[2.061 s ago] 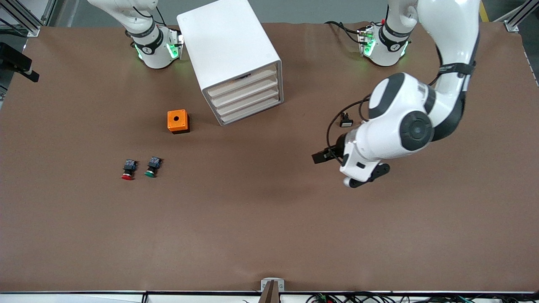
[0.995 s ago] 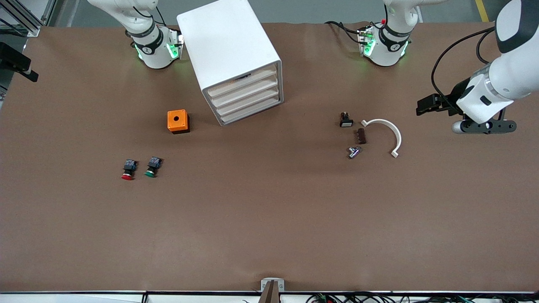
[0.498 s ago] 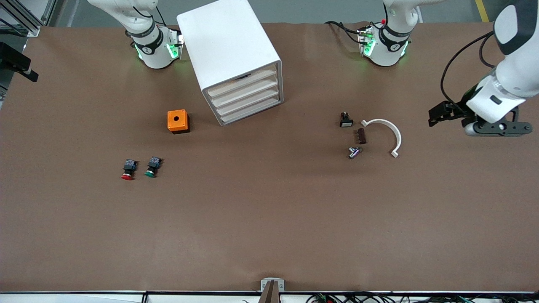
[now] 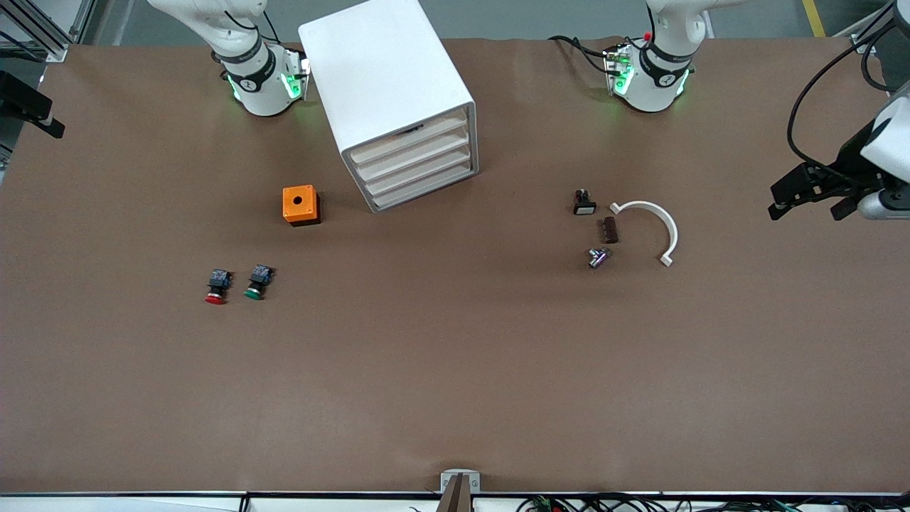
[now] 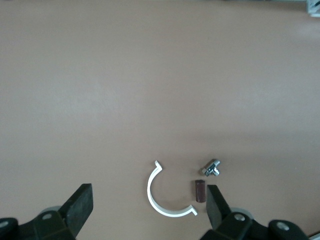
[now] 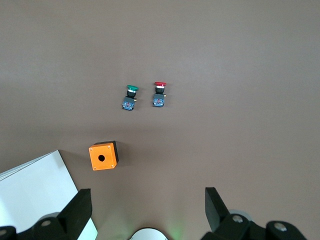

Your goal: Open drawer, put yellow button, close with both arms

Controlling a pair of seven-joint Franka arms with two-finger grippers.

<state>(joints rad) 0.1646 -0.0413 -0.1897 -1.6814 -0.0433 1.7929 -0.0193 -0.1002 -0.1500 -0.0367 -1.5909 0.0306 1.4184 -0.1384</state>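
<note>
The white cabinet [image 4: 387, 78] stands between the two arm bases. Its uppermost drawer [image 4: 409, 136] sits flush with the three drawers below it. The yellow button is out of view in every picture. My left gripper [image 4: 881, 206] hangs open over the table at the left arm's end, holding nothing. In the left wrist view this gripper [image 5: 147, 210] has the table and the white clip far below between its wide-set fingers. My right gripper [image 6: 147, 210] is open and empty, high above its own base beside the cabinet [image 6: 35, 190]. It shows at the left edge of the front view.
An orange box [image 4: 300, 205] with a hole on top sits by the cabinet. Nearer the front camera lie a red-capped button [image 4: 215, 286] and a green-capped button [image 4: 257, 282]. Toward the left arm's end lie a white curved clip [image 4: 657, 224], a brown piece [image 4: 609, 230], a metal fitting [image 4: 598, 257] and a small black part [image 4: 584, 203].
The left arm has swung away from the middle of the table toward its own end, uncovering the clip and small parts. Its gripper stays open. Nothing on the table moved.
</note>
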